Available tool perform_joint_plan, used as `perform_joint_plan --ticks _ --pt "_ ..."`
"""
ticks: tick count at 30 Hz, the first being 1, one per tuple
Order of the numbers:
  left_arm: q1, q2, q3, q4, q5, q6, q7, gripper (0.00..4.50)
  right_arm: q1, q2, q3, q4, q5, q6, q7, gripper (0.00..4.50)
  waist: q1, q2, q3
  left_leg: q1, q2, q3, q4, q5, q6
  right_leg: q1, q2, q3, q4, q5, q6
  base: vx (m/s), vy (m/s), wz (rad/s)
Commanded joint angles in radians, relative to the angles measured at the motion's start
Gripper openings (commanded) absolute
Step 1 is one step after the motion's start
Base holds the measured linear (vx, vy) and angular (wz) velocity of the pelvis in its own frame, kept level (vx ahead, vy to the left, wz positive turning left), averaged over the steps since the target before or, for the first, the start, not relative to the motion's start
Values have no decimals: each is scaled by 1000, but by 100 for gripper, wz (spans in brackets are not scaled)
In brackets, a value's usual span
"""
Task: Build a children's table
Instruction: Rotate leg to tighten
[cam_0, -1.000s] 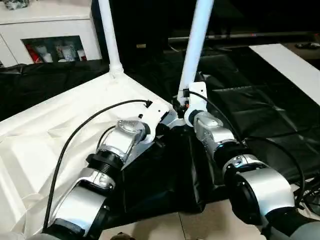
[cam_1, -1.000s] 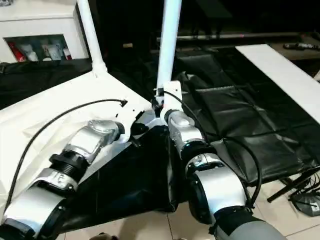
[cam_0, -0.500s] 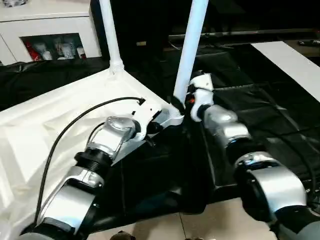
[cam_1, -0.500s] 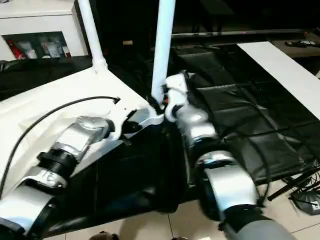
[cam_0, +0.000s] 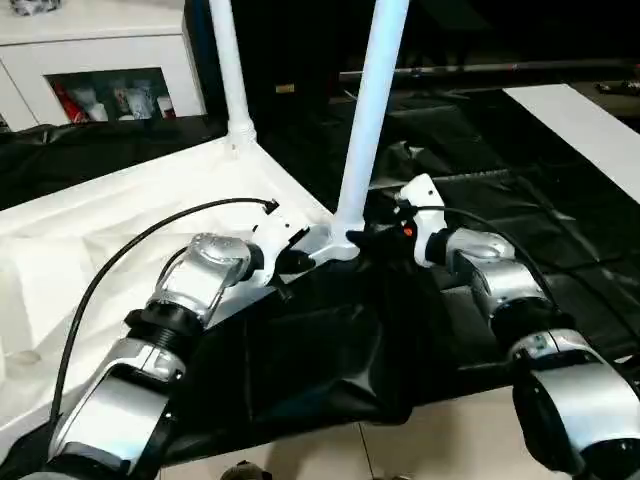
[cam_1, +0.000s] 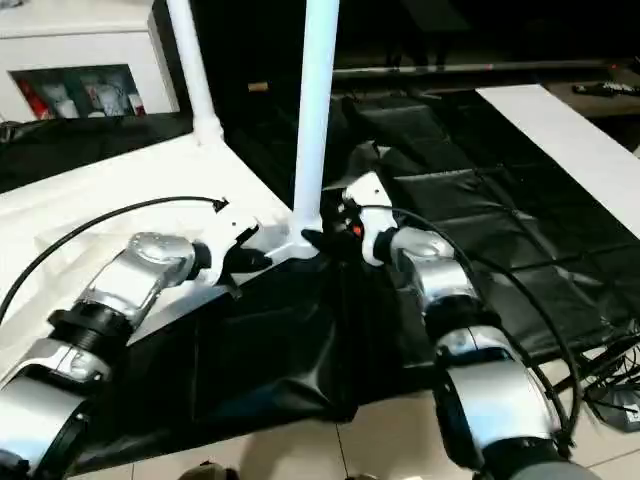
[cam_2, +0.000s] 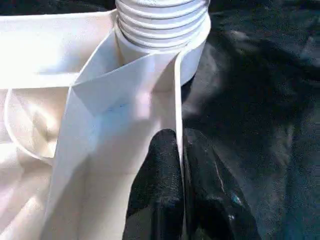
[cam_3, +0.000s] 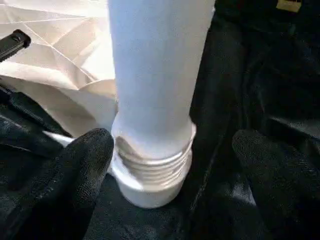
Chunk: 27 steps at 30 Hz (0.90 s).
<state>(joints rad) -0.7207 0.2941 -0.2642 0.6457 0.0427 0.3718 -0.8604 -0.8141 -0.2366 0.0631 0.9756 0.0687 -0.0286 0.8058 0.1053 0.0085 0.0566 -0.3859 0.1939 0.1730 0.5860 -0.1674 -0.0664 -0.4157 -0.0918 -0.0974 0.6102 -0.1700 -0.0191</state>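
Note:
The children's table lies upside down: its white tabletop (cam_0: 90, 250) shows the ribbed underside. One white leg (cam_0: 229, 70) stands in the far corner socket. A second leg (cam_0: 366, 120) stands in the near corner socket (cam_1: 297, 240), with screw thread (cam_3: 150, 167) showing at its foot. My left gripper (cam_2: 181, 137) is shut on the tabletop's thin rim just beside that socket; its place in the left eye view is (cam_0: 297, 258). My right gripper (cam_3: 170, 145) is open, one black finger (cam_3: 70, 180) on each side of the leg's foot, neither pressing on it.
The tabletop rests on a black-draped work table (cam_0: 330, 350), whose cloth hangs over the near edge to a tiled floor (cam_0: 430, 440). A white cabinet (cam_0: 100, 50) stands at the back left and a white board (cam_0: 585, 125) at the right. Cables and a stand (cam_1: 600, 385) lie at the lower right.
My right gripper has opened, let go of the near leg and stayed at its foot, the arm swinging out to the right. The left gripper keeps its hold on the rim.

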Motion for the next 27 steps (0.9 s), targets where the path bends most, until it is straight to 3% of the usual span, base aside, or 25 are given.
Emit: perform_joint_plan --ticks 1,9,16,20,27 --pt "-3 8 -18 -41 2 -14 -25 0 14 -2 8 -44 -5 -14 18 424 3 5 -73 19 39 -7 -66 -232 41 63 -64 52 -69 -176 -252 0 0 0" --pt "32 32 -48 -112 -9 -41 -113 0 54 -24 63 -95 -29 -32 129 424 14 5 -78 14 41 -8 -62 -183 60 66 -63 50 -58 -93 -262 0 0 0" --pt "73 70 -64 -175 -45 -118 -235 0 116 -72 102 -185 -22 -15 256 424 23 4 -72 19 43 -8 -67 -241 45 63 -66 53 -69 -201 -229 0 0 0" --pt "85 83 -70 -198 -44 -115 -255 0 135 -81 104 -219 -13 -5 283 424 32 6 -73 24 44 -6 -66 -242 39 57 -63 55 -69 -201 -231 0 0 0" --pt "101 99 -68 -224 -53 -117 -288 0 159 -81 103 -257 7 12 317 424 34 6 -75 19 42 -8 -66 -223 36 62 -63 54 -64 -169 -231 0 0 0"
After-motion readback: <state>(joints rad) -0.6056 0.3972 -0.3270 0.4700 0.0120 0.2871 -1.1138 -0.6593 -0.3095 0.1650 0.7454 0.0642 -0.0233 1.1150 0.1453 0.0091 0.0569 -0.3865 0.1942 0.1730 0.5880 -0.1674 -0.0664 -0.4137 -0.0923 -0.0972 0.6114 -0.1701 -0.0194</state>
